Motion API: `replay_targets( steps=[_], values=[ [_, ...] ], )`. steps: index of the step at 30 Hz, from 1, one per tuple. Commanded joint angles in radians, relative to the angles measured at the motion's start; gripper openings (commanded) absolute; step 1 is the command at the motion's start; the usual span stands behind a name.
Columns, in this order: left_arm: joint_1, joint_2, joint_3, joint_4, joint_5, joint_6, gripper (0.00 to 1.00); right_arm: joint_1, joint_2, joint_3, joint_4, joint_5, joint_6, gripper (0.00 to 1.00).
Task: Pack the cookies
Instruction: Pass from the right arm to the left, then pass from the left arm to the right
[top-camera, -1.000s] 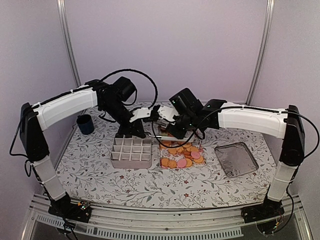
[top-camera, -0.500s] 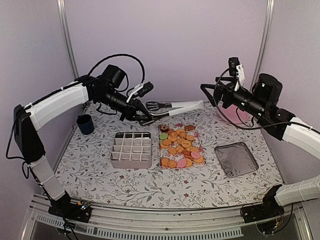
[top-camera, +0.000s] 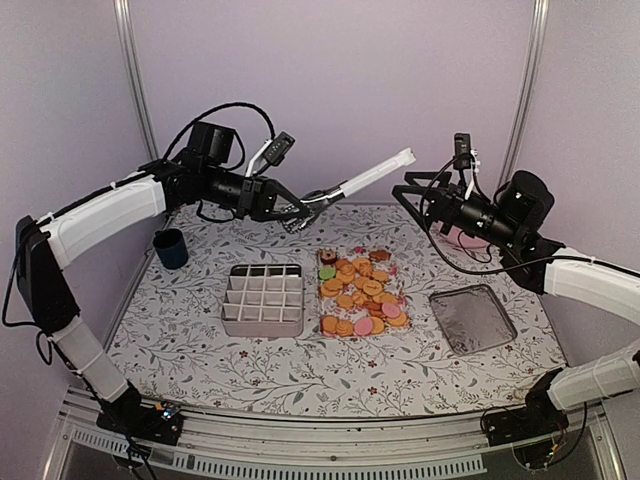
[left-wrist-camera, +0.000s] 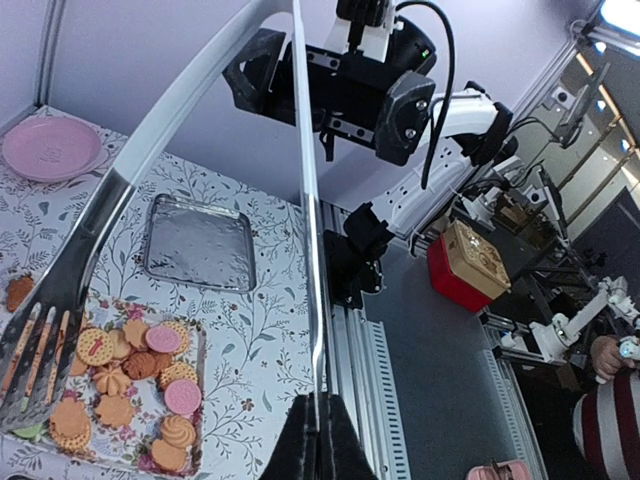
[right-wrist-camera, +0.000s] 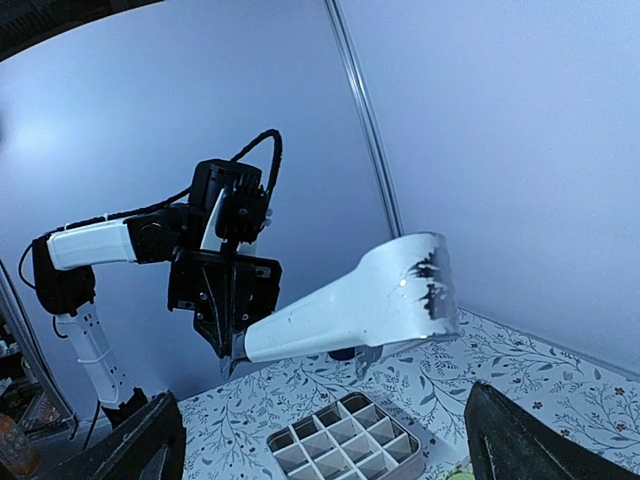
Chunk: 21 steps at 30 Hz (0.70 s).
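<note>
Left claw (top-camera: 288, 214) pinches the tongs (top-camera: 372, 174) by one tip, right claw (top-camera: 408, 188) gapes released; the tongs may twist loose onto the cookies (top-camera: 360, 296)

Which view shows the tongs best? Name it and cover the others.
Left wrist: the tongs fill the frame, with both arms and the forked tip clear, though the joined end is cut off. Top external shows the whole tongs, small, in the left gripper. Right wrist shows only their white handle.

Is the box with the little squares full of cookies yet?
Empty. Every square in the box shows only its bare bottom, and the cookies lie in a pile beside it.
</note>
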Motion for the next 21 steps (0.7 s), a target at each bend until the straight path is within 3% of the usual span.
replay_targets(
  steps=[1, 21],
  values=[
    [0.010, -0.043, -0.020, 0.094, 0.077, -0.086, 0.00, -0.003, 0.057, 0.043, 0.158, -0.125, 0.079, 0.99],
    [0.015, -0.031, -0.011, 0.077, 0.040, -0.046, 0.00, 0.008, 0.282, 0.143, 0.355, -0.186, 0.246, 0.97]
  ],
)
